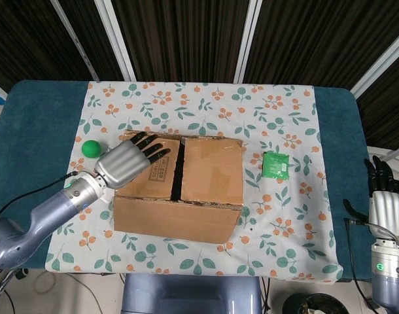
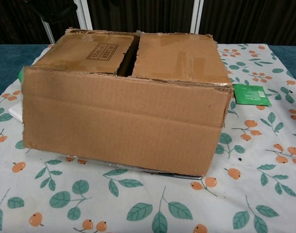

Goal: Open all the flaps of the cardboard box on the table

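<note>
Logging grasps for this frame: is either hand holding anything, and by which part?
Nothing is held. The left hand hovers open over the cardboard box; the right hand is open, off to the side.

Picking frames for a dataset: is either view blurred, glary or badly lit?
Head view: sharp and evenly lit, left hand crisp above the cardboard box. Chest view: box sharp, no glare; a dark shape at the top-left corner is too blurred to identify.

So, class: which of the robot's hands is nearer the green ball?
Left. The left hand hovers over the box just right of the green ball; the right hand is at the table's right edge.
</note>
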Robot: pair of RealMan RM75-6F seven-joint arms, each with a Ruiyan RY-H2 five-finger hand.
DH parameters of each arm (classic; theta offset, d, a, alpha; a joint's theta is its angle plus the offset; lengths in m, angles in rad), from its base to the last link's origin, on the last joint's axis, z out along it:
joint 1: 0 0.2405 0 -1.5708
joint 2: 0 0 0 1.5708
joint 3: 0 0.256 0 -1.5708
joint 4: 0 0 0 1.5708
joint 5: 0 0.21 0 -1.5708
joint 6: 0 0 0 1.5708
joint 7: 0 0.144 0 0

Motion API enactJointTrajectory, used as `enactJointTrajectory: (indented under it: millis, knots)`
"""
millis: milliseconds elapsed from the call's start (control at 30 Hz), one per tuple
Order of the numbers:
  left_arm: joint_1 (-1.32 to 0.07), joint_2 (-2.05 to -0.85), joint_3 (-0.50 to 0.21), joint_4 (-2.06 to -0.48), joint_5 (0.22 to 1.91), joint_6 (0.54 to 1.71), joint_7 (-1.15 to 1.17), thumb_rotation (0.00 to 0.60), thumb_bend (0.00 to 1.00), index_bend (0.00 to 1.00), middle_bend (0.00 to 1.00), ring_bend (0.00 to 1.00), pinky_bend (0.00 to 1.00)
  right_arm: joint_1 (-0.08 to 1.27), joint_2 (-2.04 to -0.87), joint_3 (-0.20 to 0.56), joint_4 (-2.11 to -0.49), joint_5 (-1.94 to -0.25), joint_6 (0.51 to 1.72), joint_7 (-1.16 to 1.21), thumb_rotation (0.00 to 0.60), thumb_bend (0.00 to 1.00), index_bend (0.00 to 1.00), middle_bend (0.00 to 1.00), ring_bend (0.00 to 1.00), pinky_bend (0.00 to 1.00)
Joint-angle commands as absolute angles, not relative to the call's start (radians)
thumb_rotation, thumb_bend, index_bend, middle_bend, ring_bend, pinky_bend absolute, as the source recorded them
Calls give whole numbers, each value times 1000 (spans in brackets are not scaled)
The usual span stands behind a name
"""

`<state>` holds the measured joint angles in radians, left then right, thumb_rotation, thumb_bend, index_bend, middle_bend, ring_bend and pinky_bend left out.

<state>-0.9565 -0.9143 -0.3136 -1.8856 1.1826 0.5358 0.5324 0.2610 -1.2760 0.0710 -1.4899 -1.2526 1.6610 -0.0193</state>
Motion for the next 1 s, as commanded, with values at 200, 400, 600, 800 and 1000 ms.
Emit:
enactJointTrajectory:
  millis: [200, 400, 600, 800, 1000]
  knots:
    - [-1181, -1011, -283, -1761, 1109, 357, 589, 600, 844, 148, 247, 135, 217, 245, -1274, 99, -1490, -1253, 1638, 0, 600, 274, 0, 0, 0, 231]
    - [-1259, -1069, -242, -1710, 1100, 322, 585, 600, 878, 175, 299, 176, 256, 235, -1274, 116, -1497, -1257, 1626, 0, 600, 274, 0, 0, 0, 231]
    - [-1311, -1118, -198, -1672, 1100, 317, 574, 600, 894, 194, 330, 198, 266, 226, -1273, 132, -1502, -1259, 1612, -1, 600, 276, 0, 0, 0, 231]
    - [-1358, -1130, -154, -1656, 1097, 320, 564, 600, 954, 215, 372, 222, 279, 216, -1274, 149, -1503, -1264, 1601, -1, 600, 278, 0, 0, 0, 231]
    - [-1421, -1121, -96, -1657, 1070, 317, 569, 600, 1000, 236, 424, 259, 302, 206, -1276, 165, -1504, -1273, 1591, -2, 600, 283, 0, 0, 0, 231]
